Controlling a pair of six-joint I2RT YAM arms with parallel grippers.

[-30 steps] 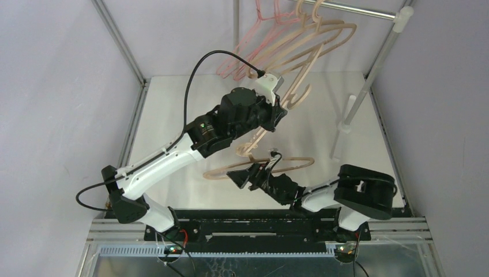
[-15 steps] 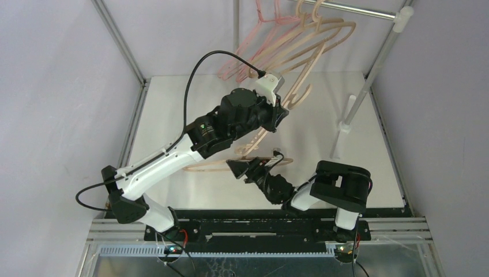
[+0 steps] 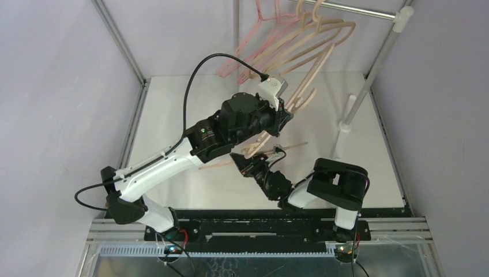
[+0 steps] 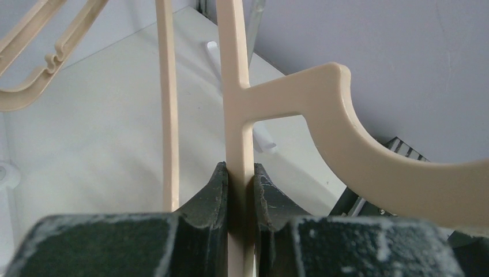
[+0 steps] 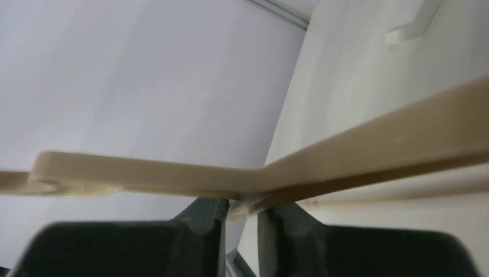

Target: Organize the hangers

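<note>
My left gripper (image 3: 282, 117) is raised over the middle of the table, shut on a beige hanger (image 3: 314, 75) that slants up toward the rail. In the left wrist view both fingers (image 4: 217, 184) press its straight bar (image 4: 236, 86), with the hook (image 4: 369, 150) curving off to the right. Lower down, my right gripper (image 3: 243, 161) is shut on a second beige hanger (image 3: 288, 147) turned on edge just above the table. In the right wrist view its jaws pinch a small tab under that hanger (image 5: 357, 150). More hangers hang on the rail, pink ones (image 3: 256, 49) and beige ones (image 3: 323, 29).
The silver rail (image 3: 357, 10) runs across the back right. Its slanted pole (image 3: 372, 75) comes down to a white foot (image 3: 345, 124) on the white table (image 3: 167, 115). Frame posts (image 3: 118, 40) border the left side, and the left arm's black cable (image 3: 193, 75) arcs above it.
The right gripper shut on the beige hanger that lay flat and moved back, so the hanger now stands on edge. The left arm shifted slightly right with its hanger.
</note>
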